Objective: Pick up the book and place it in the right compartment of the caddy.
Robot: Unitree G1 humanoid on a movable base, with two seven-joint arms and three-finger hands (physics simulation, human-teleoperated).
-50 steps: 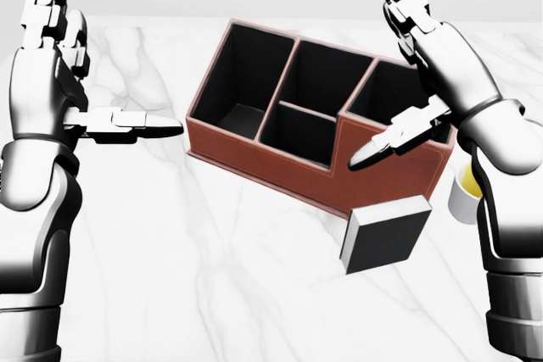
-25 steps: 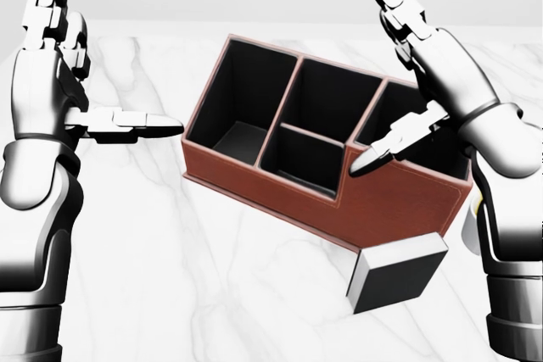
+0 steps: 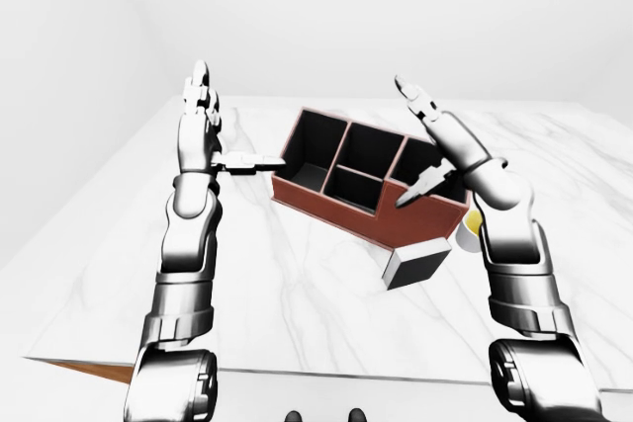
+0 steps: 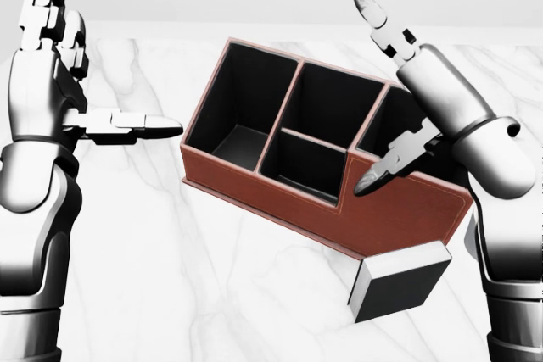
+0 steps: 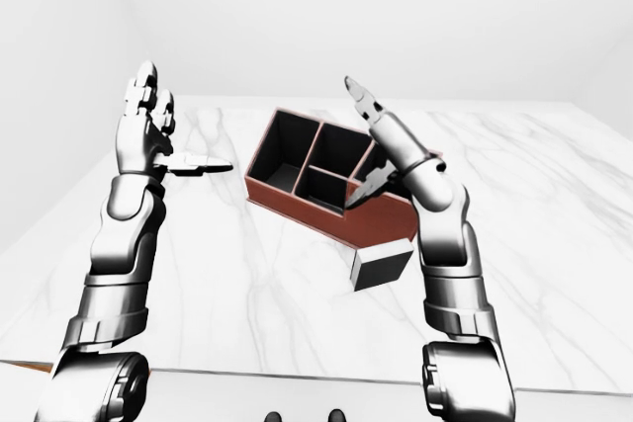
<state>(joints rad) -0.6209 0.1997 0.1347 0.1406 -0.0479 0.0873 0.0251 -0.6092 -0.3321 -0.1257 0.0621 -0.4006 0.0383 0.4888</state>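
Left robot hand (image 4: 64, 82): your left one is raised over the left side of the scene, fingers spread and pointing up, thumb stretched toward the caddy; it has hold of nothing.
Bench (image 4: 212, 277): white marble top, carrying everything you see.
Caddy (image 4: 280, 188): red-brown box with black insides, set at a slant near the middle of the head view; one long compartment on its left, two small ones in the middle, one on its right.
Right compartment (image 4: 394, 129): dark inside, partly hidden behind your right thumb and forearm; you cannot tell what, if anything, lies in it.
Book (image 4: 399, 281): dark cover, pale page edge facing left; it lies on the bench just beside the caddy's near right corner, outside every compartment.
Right robot hand (image 4: 416, 82): yours is held above the caddy's right end, fingers straight and wide apart, thumb pointing down-left; nothing is in it.
Yellow cup (image 3: 471, 227): peeks out to the right of the caddy, behind your right arm.
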